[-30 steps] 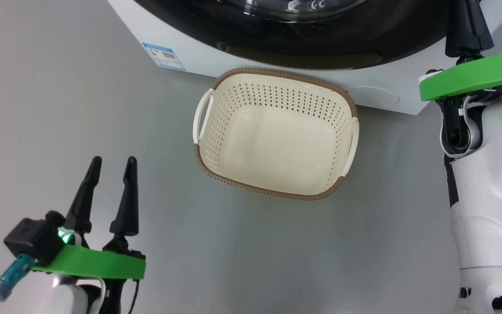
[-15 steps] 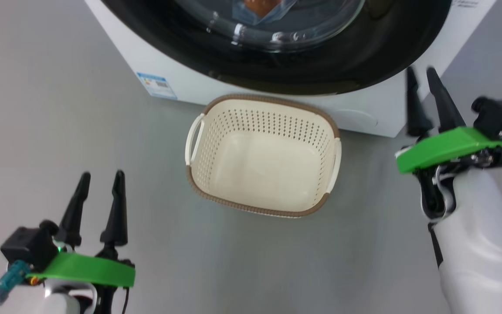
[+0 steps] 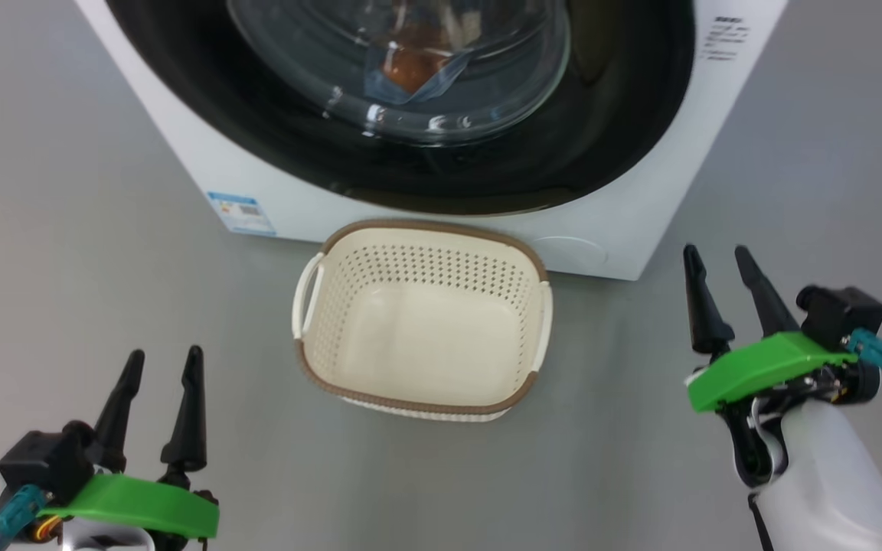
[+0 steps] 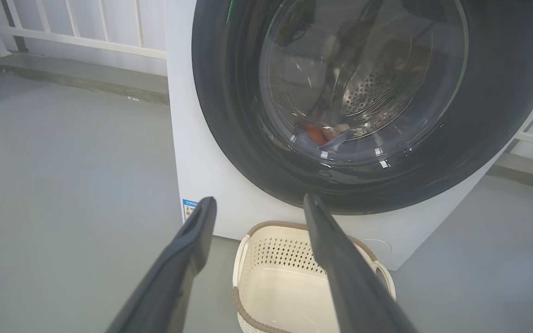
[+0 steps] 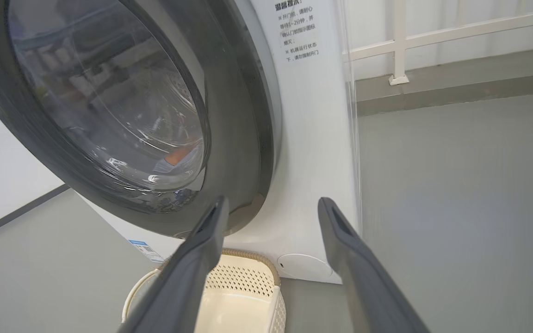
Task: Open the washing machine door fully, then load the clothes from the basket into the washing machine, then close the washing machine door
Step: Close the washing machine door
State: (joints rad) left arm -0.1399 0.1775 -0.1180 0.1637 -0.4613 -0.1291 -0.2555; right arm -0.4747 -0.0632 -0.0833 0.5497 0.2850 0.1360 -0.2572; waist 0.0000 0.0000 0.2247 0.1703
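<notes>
The white washing machine [image 3: 625, 199] [image 4: 201, 152] [image 5: 312, 152] stands ahead with its round black-rimmed door [image 3: 625, 115] [image 4: 229, 115] [image 5: 243, 115] lying flat against its front. Behind the glass, blue and orange clothes [image 3: 409, 70] [image 4: 318, 134] [image 5: 174, 159] rest in the drum. On the floor before the machine sits the cream basket [image 3: 422, 337] [image 4: 275, 286] [image 5: 234, 296], with nothing inside. My left gripper [image 3: 163, 363] [image 4: 258, 206] hovers open at the lower left, holding nothing. Right of the basket, my right gripper [image 3: 715, 256] [image 5: 271, 206] is open too and holds nothing.
Grey floor [image 3: 66, 252] spreads around the machine and basket. A white railing [image 4: 63, 37] [image 5: 433, 37] runs along a raised grey ledge behind the machine. A blue label [image 3: 240, 213] sits low on the machine's front left.
The head camera has tilted up, showing more of the door. My right arm came down and away from the door, and its fingers spread from shut to open.
</notes>
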